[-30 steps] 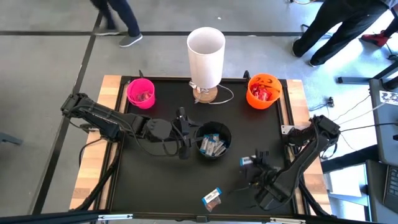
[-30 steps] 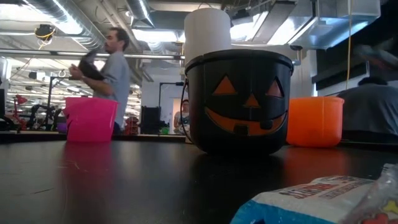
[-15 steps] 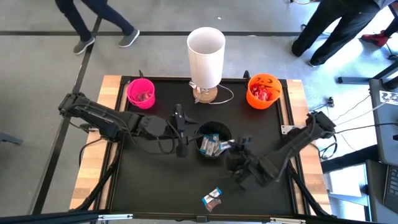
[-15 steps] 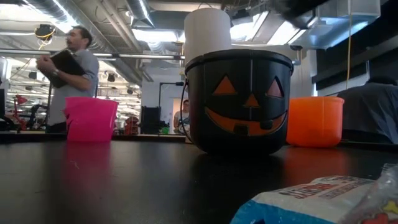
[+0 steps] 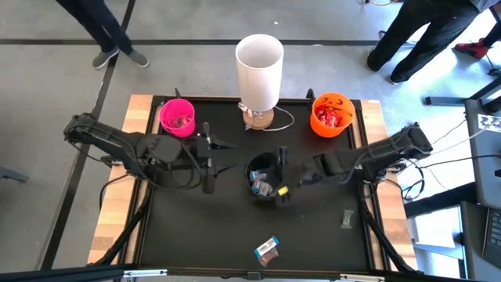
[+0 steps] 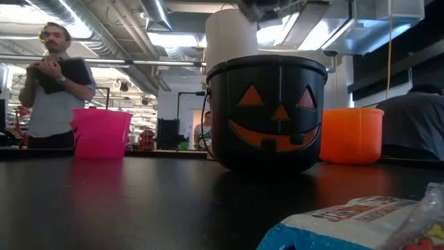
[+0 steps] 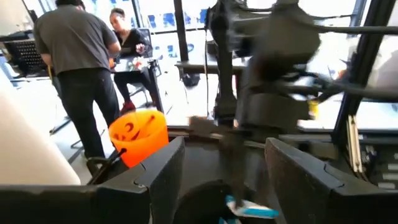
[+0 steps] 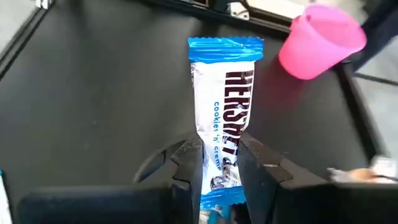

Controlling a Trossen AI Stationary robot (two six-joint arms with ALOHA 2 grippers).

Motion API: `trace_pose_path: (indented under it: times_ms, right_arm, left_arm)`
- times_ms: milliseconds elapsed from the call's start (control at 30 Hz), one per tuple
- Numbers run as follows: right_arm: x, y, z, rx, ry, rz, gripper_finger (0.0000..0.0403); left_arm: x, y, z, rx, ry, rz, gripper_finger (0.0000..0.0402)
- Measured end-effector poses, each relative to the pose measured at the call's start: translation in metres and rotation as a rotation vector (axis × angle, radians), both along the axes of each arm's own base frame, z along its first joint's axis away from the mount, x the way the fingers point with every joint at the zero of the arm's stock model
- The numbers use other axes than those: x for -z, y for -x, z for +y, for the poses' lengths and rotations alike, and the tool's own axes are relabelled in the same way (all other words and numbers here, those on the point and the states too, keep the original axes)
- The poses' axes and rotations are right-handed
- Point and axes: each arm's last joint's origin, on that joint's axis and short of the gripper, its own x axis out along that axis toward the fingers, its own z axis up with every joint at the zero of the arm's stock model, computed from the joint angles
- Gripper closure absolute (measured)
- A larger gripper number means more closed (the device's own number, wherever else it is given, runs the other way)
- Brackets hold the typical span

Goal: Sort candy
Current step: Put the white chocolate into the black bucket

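My right gripper hovers over the black pumpkin bucket in the table's middle, shut on a blue-and-white candy bar. More blue-and-white bars lie in that bucket. My left gripper stands open to the bucket's left, holding nothing. The pink cup is at the far left, and the orange bucket with red packets is at the far right. Loose candy lies near the front edge: one bar and a brownish-grey wrapper. My right gripper pinches the bar near one end between its two fingers, one on each long side. The fingers come from the table's right, slanting down, and the bar sticks out ahead along them. It is lifted clear, above the black bucket.
A tall white cylinder on a wooden base stands at the far edge between the pink cup and the orange bucket. People stand and walk beyond the table. Bare black tabletop lies at the near left.
My right gripper has swung from the table's near right toward the left and far edge, rising and tipping nearer level, and carried the bar to above the black bucket. My left gripper has drawn back from the bucket toward the left edge, staying open.
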Motion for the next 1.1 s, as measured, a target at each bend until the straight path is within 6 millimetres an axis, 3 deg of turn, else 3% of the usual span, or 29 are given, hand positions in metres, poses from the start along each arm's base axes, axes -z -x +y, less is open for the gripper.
trace_pose_path:
  times_ms: [200, 433, 567, 833, 967, 1100]
  right_arm:
    - [0.036, 0.019, -0.029, -0.025, -0.165, -0.158, 0.0319]
    - [0.055, 0.047, -0.036, -0.038, -0.201, -0.269, 0.0318]
    - [0.055, 0.050, -0.037, -0.036, -0.198, -0.253, 0.0290]
    - [0.054, 0.053, -0.039, 0.024, -0.148, -0.216, 0.0171]
    - [0.030, 0.057, -0.031, -0.041, -0.172, -0.222, 0.0136]
    - [0.011, 0.062, -0.005, -0.198, -0.155, -0.273, 0.0131]
  left_arm:
    - [0.008, 0.002, -0.003, 0.003, 0.008, 0.073, 0.0186]
    - [0.012, 0.002, -0.002, -0.029, 0.018, 0.105, 0.0186]
    - [0.012, 0.002, -0.001, -0.047, 0.015, 0.103, 0.0186]
    - [0.012, 0.002, 0.000, -0.078, 0.009, 0.100, 0.0186]
    - [0.012, 0.002, 0.000, -0.080, 0.008, 0.100, 0.0186]
    - [0.012, 0.003, 0.000, -0.091, 0.005, 0.099, 0.0186]
